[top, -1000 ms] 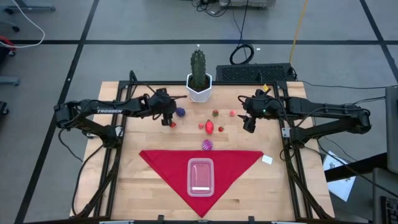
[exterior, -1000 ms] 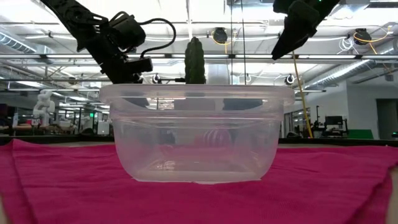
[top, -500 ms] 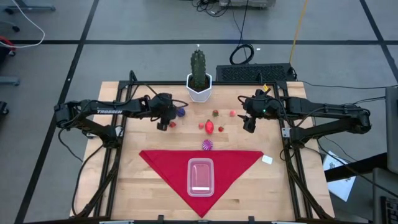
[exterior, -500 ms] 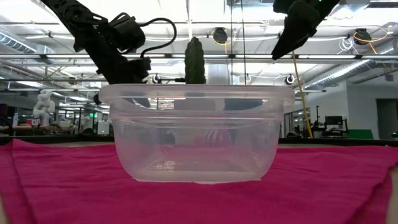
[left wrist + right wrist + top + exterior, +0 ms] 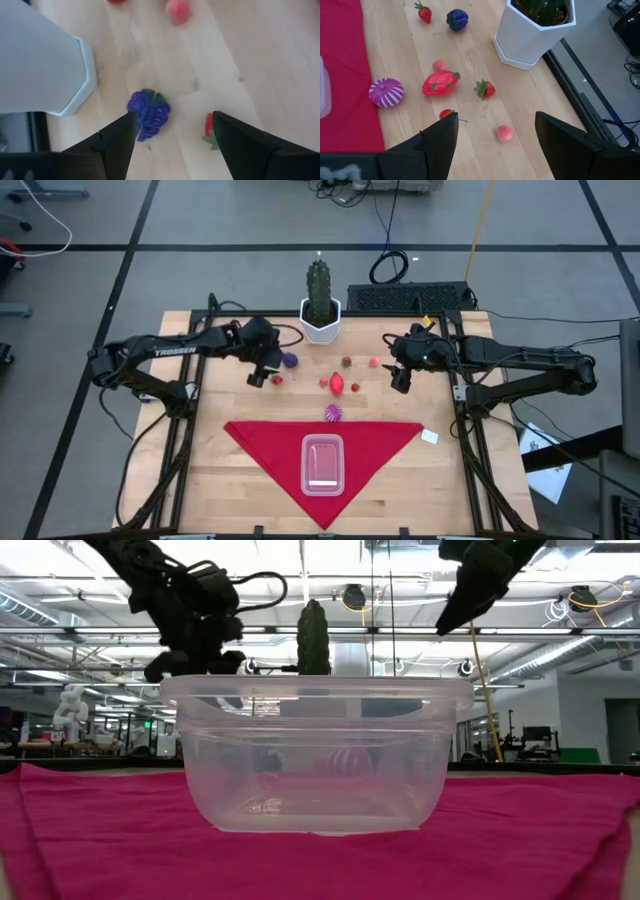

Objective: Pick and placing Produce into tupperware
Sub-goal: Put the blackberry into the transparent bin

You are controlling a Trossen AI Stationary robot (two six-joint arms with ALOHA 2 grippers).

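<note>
- Left gripper (image 5: 262,372), jaws spread and empty, hovers by the dark purple produce (image 5: 290,361) near the cactus pot (image 5: 320,322).
- Right gripper (image 5: 401,380), jaws spread and empty, hangs over bare wood.
- Tupperware (image 5: 322,464) sits empty on the red cloth (image 5: 260,442), near the table's front edge.

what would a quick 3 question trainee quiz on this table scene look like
1. True or false: the clear tupperware on the red cloth holds no produce.
2. Which piece lies just ahead of the open left gripper? A) dark purple berry B) purple-white striped piece C) cactus
3. Fill in: the open right gripper hovers over bare ____.

Key: 1 true; 2 A; 3 wood
</note>
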